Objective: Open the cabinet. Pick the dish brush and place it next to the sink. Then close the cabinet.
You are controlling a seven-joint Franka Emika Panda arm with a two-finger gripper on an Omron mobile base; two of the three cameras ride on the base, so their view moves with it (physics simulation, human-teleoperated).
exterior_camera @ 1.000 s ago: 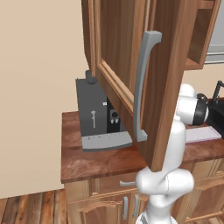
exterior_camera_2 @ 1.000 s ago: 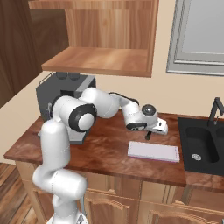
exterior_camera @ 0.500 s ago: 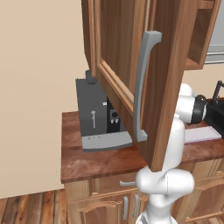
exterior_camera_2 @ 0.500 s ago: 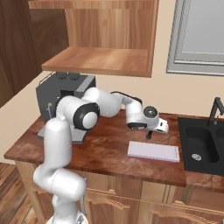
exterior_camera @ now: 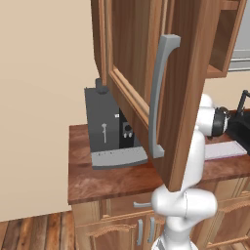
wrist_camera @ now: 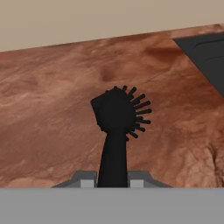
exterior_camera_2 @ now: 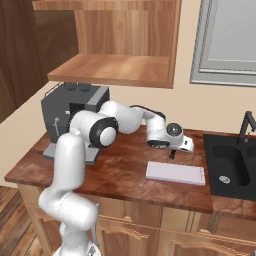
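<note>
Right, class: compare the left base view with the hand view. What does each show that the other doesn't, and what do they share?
Left base view alone: the open reddish-brown wooden cabinet door with its long grey bar handle, the dark grey coffee machine, and a pale flat rectangular pad. Hand view alone: the black bristled dish brush, its handle held between the jaws, head above the counter. Shared: the brown wooden countertop and a corner of the black sink.
</note>
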